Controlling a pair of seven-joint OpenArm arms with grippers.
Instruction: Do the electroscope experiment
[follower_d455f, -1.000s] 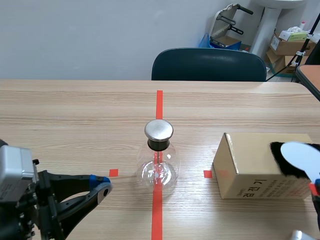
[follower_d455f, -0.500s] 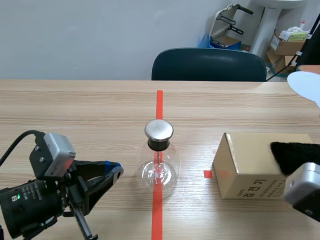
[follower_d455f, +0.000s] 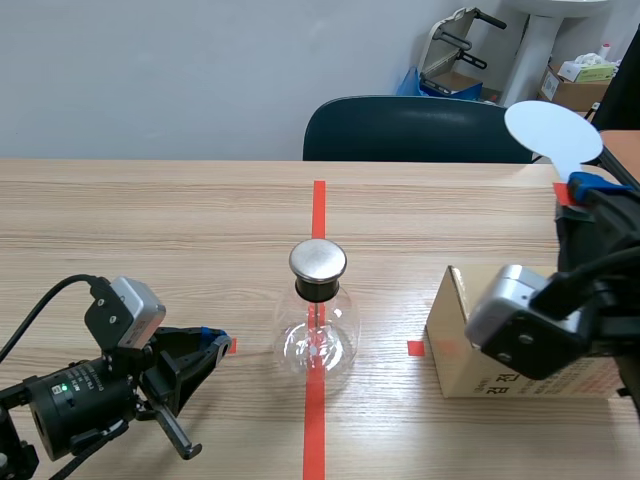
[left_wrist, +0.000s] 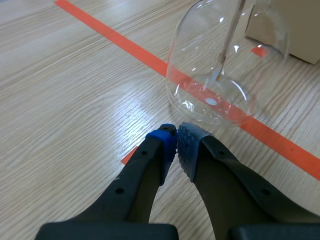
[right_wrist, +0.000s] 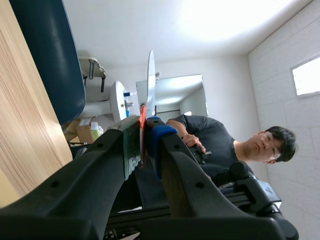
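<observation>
While the electroscope (follower_d455f: 318, 320) stood on the tape line (follower_d455f: 318, 205), the right gripper (follower_d455f: 580, 188) pinched the white disc (follower_d455f: 552, 130) aloft, well apart from its cap (follower_d455f: 318, 260) — likely readied for approach; the left gripper (follower_d455f: 214, 344) lay closed, empty, nearby.

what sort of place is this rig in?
Probably an office or lab room used as a test bench: a wooden table with orange tape marks, an office chair behind it, cardboard boxes stacked in the far corner.
</observation>
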